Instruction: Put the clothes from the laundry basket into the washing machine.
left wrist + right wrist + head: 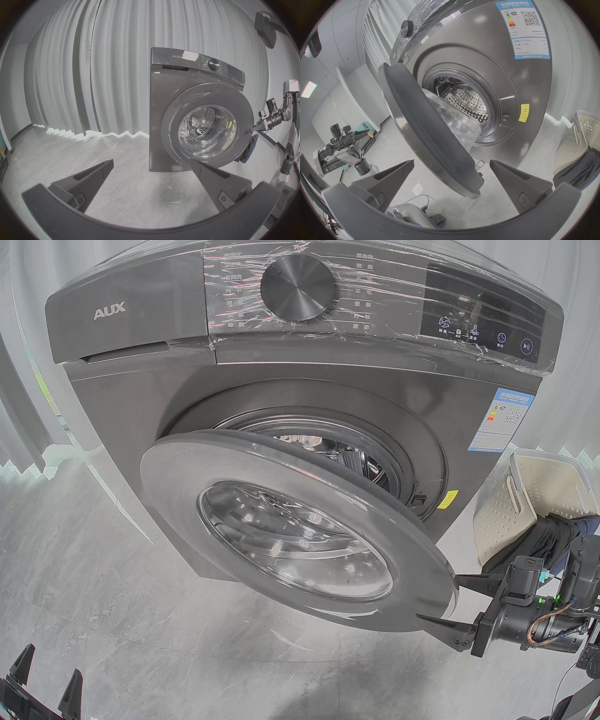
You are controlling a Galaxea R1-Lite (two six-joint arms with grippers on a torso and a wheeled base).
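Front-loading washing machine (pixel 125 402) with its round door (pixel 187 471) swung open toward the robot, exposing the steel drum (pixel 350 459).

Markings: a pale logo sits on the detergent drawer panel (pixel 125 315). Columns of small print flank the metal dial (pixel 298 287) under wrinkled plastic film (pixel 375 302). A dark touch panel (pixel 481 321) carries lit icons. A blue-and-white energy label (pixel 501 420) with a colour scale and square code is stuck at the front's upper right. A small yellow warning sticker (pixel 447 499) lies beside the door latch.

Right gripper (pixel 436 597): the arm extends level from the right, its fingers spread wide to either side of the door's free edge. In the right wrist view the door rim lies between the fingers of the right gripper (pixel 451 162). Whether either finger touches the rim cannot be told, and nothing is clamped.

Left gripper (pixel 51 662): low at the robot's left, well apart from the machine, pointing toward it in the left wrist view (pixel 151 161). Its fingers are wide apart and it is empty.

Laundry basket (pixel 550 484): cream, perforated, upright on the floor to the right of the machine. The dark clothes (pixel 544 543) spill from its mouth, just behind the right arm.
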